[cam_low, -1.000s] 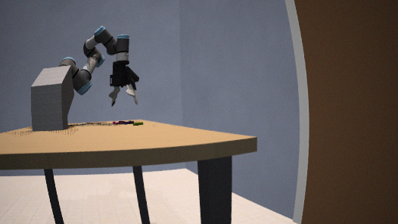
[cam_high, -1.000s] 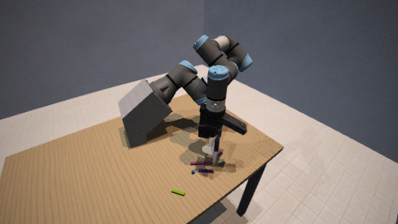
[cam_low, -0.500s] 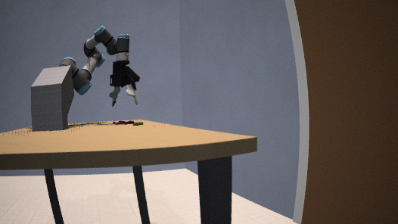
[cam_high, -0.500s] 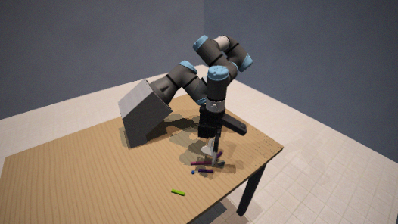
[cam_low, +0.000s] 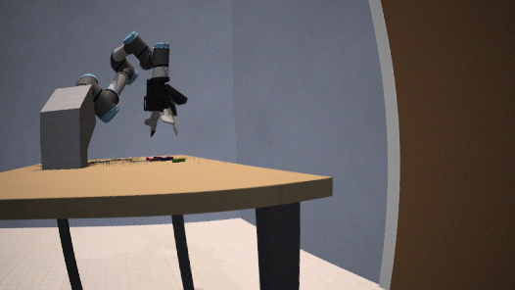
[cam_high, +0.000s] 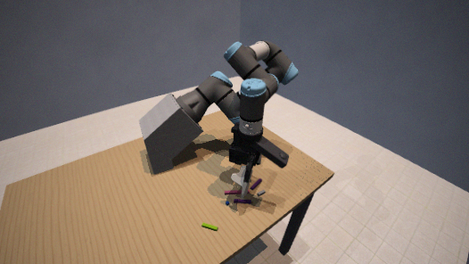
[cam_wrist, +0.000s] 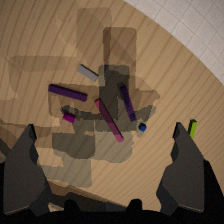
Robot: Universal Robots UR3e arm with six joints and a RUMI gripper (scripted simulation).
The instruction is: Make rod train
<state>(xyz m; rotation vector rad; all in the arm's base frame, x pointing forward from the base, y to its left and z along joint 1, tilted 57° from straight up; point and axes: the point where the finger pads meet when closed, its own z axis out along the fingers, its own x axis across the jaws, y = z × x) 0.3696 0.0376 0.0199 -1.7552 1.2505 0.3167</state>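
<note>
My gripper (cam_high: 244, 186) (cam_low: 163, 131) (cam_wrist: 104, 124) is open and empty, hanging well above a cluster of rods on the wooden table (cam_high: 89, 201). The pink rod (cam_high: 232, 192) (cam_wrist: 109, 120) lies flat under the gripper. One purple rod (cam_high: 242, 201) (cam_wrist: 127, 102) lies close beside it, with a small blue rod (cam_high: 227, 202) (cam_wrist: 142, 127) at its end. A second purple rod (cam_high: 256, 184) (cam_wrist: 67, 92) and a grey rod (cam_high: 261, 193) (cam_wrist: 88, 72) lie farther off. A short magenta rod (cam_wrist: 69, 118) lies near the pink rod. A lime rod (cam_high: 209, 226) (cam_low: 178, 160) (cam_wrist: 192, 128) lies apart.
The grey base block (cam_high: 167, 131) (cam_low: 66, 127) of the arm stands behind the rods. The table's right edge (cam_high: 312, 192) is close to the cluster. The rods show only as a thin dark strip in the exterior view.
</note>
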